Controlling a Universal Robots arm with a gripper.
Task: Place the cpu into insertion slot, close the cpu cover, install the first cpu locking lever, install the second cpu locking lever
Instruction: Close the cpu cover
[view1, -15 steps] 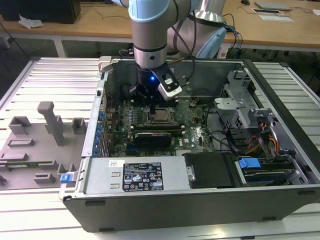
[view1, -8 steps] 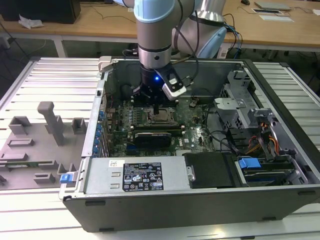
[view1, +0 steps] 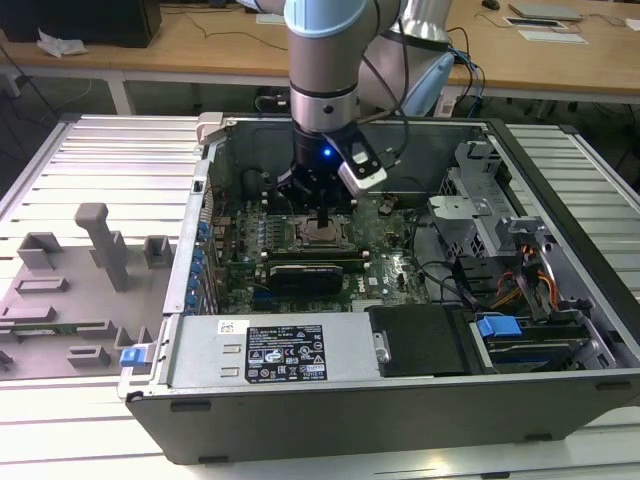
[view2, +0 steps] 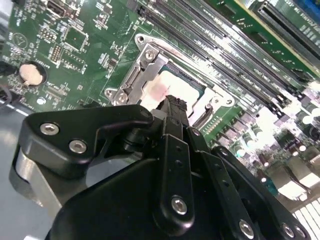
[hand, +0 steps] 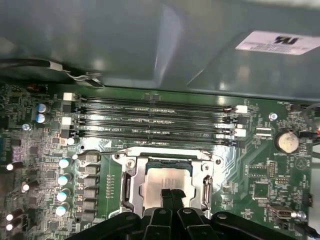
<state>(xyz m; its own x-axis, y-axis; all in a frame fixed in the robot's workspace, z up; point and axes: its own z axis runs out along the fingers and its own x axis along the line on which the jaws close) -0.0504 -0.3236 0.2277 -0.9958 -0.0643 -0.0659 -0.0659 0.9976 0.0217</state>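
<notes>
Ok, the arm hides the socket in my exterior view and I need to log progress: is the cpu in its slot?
Observer: Yes. In the first wrist view the cpu lies flat in the insertion slot, pale metal top facing up.
Operator: Good. I can't make out the fingers from here either. What is the gripper doing?
Observer: In the second wrist view the gripper is shut, with its tips right over the chip's top. I cannot tell whether they touch it.
</notes>
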